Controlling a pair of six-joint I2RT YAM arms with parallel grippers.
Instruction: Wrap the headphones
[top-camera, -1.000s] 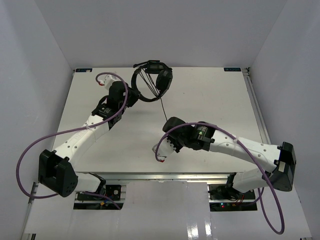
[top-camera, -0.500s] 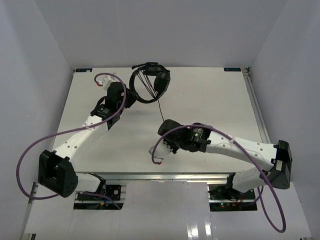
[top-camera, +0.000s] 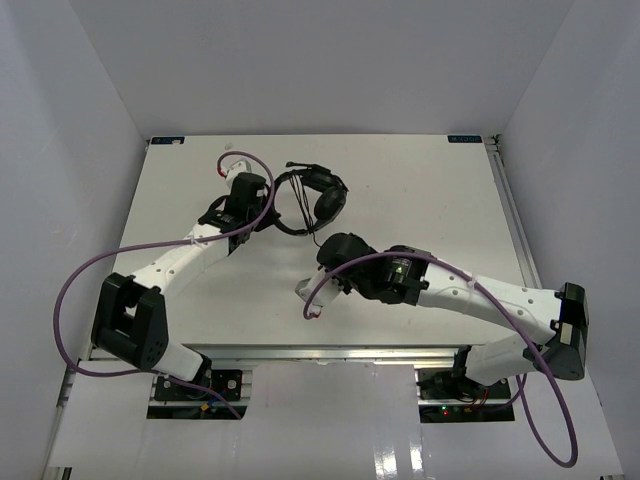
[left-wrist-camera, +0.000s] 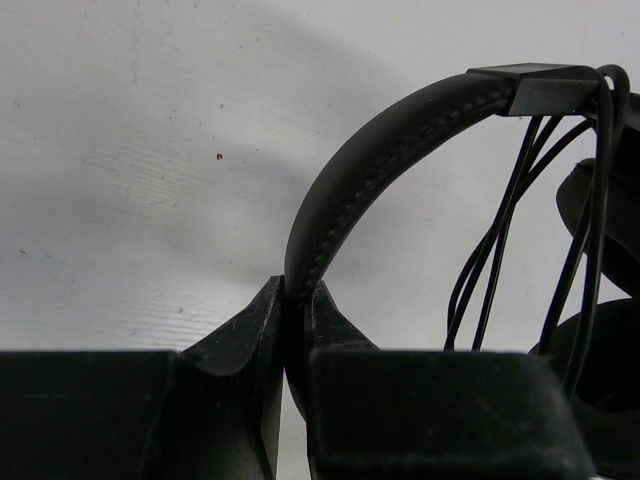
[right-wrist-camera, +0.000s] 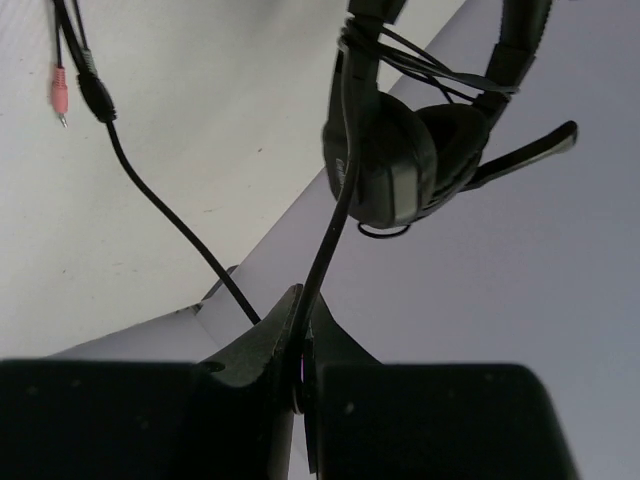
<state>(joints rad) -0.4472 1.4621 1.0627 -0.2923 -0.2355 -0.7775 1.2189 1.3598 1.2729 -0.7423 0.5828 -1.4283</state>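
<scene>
R gripper (right-wrist-camera: 297, 300) first, nearest the near edge, about midway btwn the L and R edges. My jaws are pinched nearly shut on the cord (right-wrist-camera: 330, 225), which runs taut from the pinch up to an ear cup. The free tail (right-wrist-camera: 150, 190) hangs off to the side of the pinch w/ the pink-tipped plugs (right-wrist-camera: 60, 95) dangling over the table (top-camera: 420, 190).

L gripper (left-wrist-camera: 298, 295) sits further in, towards the far L part of the top. Its jaws are clamped narrow on the thin headband (left-wrist-camera: 390, 140), which arches up out of them. Several cord turns already lie across the band end by the cup.

The headphones (top-camera: 318, 195) are in the far half of the top, roughly midway btwn the L and R edges, and prob. held off the surface, judging by the R wrist view.

Risks as I see them:
- The cord is thin and the pinch small. Too much pull and it slides thru my R jaws, so the turns go slack.
- A hard pull could also twist the band out of the L grip, which is only an edge-on hold.
- The mic boom (right-wrist-camera: 525, 148) sticks out by the cup, so the next turn could snag on it.
- The loose tail could catch under my R arm.
</scene>
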